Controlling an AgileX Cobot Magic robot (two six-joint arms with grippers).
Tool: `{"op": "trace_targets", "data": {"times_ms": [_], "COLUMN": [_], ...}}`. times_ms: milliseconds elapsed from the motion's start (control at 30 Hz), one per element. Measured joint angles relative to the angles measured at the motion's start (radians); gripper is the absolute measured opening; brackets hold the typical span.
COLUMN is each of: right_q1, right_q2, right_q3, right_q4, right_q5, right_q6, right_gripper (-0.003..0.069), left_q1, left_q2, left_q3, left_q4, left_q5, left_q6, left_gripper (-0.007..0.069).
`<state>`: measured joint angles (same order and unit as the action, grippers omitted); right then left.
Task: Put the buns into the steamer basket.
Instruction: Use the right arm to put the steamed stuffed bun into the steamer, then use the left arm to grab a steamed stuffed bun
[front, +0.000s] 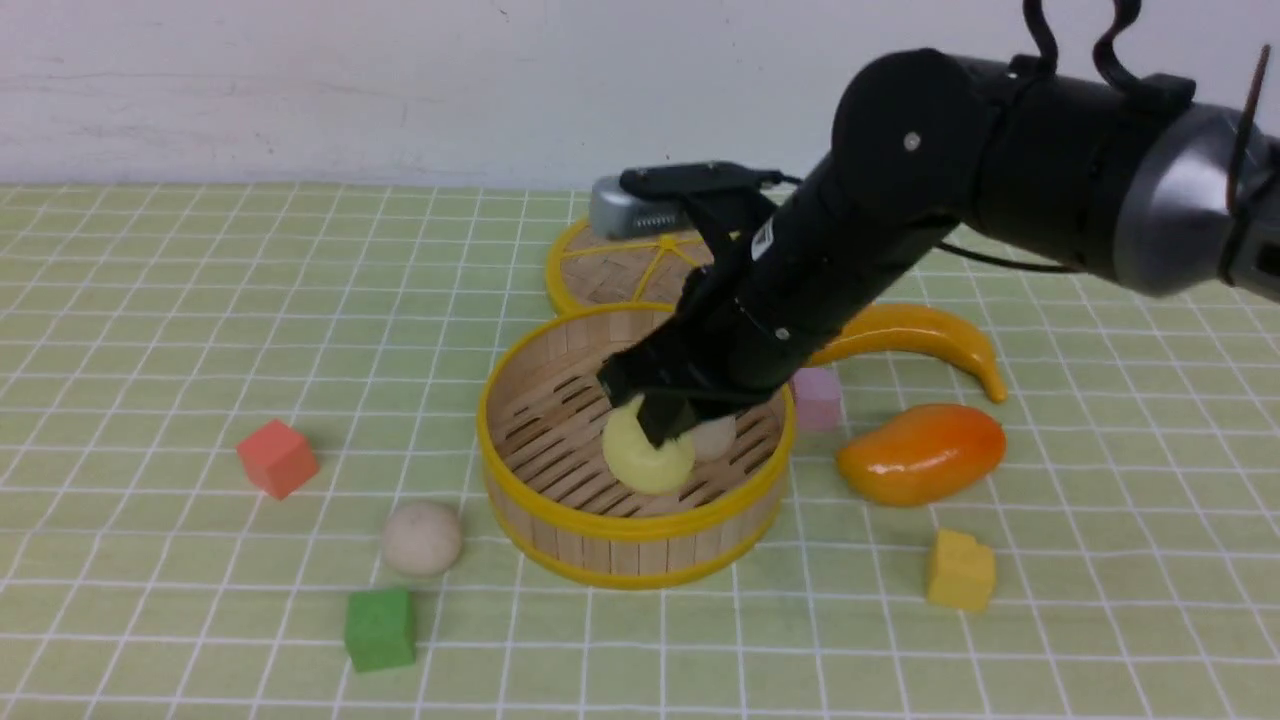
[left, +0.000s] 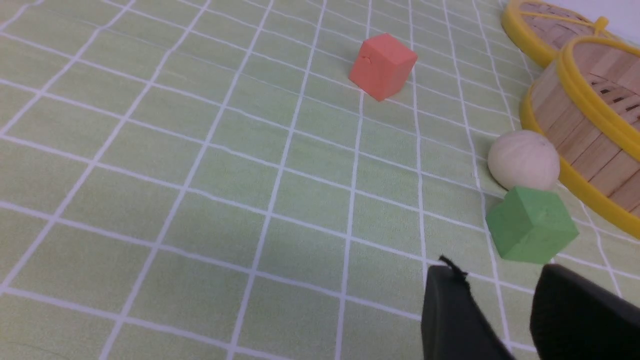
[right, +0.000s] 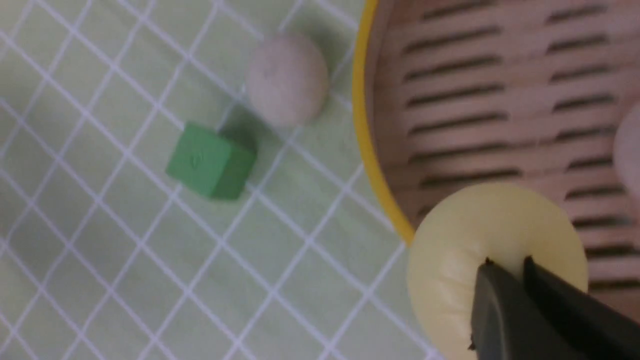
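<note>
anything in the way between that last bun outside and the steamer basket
Nothing stands between the outside bun and the steamer basket, only bare tabletop. The basket's raised wall is the one thing to clear; the green cube sits on the bun's near side, off that path.

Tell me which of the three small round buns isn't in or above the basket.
The beige bun lying on the table by the green block; the yellow bun is held above the basket and the other pale bun is inside.

front: far bun (front: 714, 437) partly hidden | lid (front: 628, 262) partly covered | left wrist: steamer basket (left: 570, 105) cut off
</note>
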<state>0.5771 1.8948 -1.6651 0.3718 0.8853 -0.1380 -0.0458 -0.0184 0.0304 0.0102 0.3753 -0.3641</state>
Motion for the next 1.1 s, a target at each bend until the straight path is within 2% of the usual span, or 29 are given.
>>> {"op": "trace_targets", "data": {"times_ms": [167, 400, 467, 633, 733, 833, 1000, 1100], "right_q1": [0.000, 0.000, 0.000, 0.000, 0.000, 0.000, 0.000, 0.000], "right_q2": [0.101, 0.196, 0.203, 0.205, 0.205, 0.205, 0.160, 0.064], "right_q3": [-0.032, -0.032, -0.032, -0.032, -0.032, -0.032, -0.033, -0.048], "right_q4": [0.026, 0.031, 0.028, 0.027, 0.021, 0.007, -0.040, -0.117], "right_q5": [-0.120, -0.196, -0.202, -0.212, -0.196, -0.161, -0.080, 0.012], "right_q6": [-0.001, -0.001, -0.001, -0.001, -0.001, -0.001, -0.001, 0.000], "right_gripper": [0.0000, 0.0018, 0.0034, 0.0129, 0.0237, 0.0302, 0.0327, 0.0288], "left_q1": [0.000, 0.000, 0.000, 0.000, 0.000, 0.000, 0.000, 0.000], "left_q2": [0.000, 0.000, 0.000, 0.000, 0.000, 0.000, 0.000, 0.000], "left_q3": [0.000, 0.000, 0.000, 0.000, 0.000, 0.000, 0.000, 0.000], "left_q4": [0.000, 0.000, 0.000, 0.000, 0.000, 0.000, 0.000, 0.000], "left_q5": [0.000, 0.000, 0.000, 0.000, 0.000, 0.000, 0.000, 0.000], "left_q6": [0.000, 0.000, 0.000, 0.000, 0.000, 0.000, 0.000, 0.000], "left_gripper": [0.0238, 0.0238, 0.0238, 0.0238, 0.0238, 0.0238, 0.0238, 0.0238]}}
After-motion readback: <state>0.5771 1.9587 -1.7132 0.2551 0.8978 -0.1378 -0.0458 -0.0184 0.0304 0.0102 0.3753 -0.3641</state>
